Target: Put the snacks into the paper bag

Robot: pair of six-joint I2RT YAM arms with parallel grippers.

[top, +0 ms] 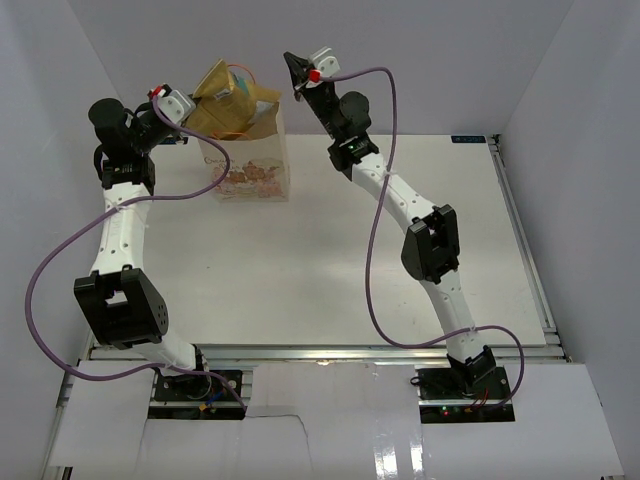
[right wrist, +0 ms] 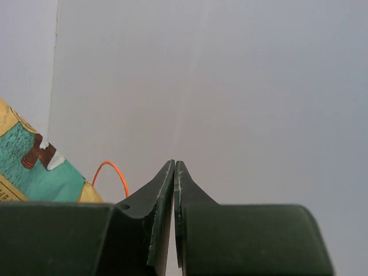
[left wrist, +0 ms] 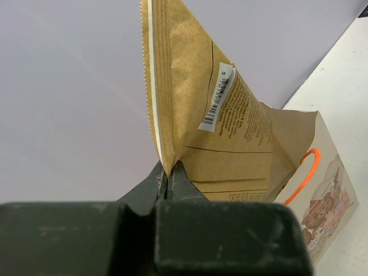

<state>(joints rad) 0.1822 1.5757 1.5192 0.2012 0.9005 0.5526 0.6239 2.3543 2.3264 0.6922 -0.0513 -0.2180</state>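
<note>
My left pincer (left wrist: pixel 168 174) is clamped tight on the serrated corner seam of the large tan crinkly pouch (left wrist: pixel 218 115). The pouch is creased kraft paper and leans half inside the mouth of the cream paper bag (top: pixel 255 168), at 11 o'clock on the table (top: pixel 300 275), hard by the back wall (top: pixel 420 60). My right pincer (right wrist: pixel 174 167) is closed on nothing, raised at the bag's 2 o'clock. Bare tabletop spreads from 3 to 6 o'clock.

Lower end of tan pouch (top: pixel 225 100) hidden inside paper bag (top: pixel 262 160); bag lettering too small.
</note>
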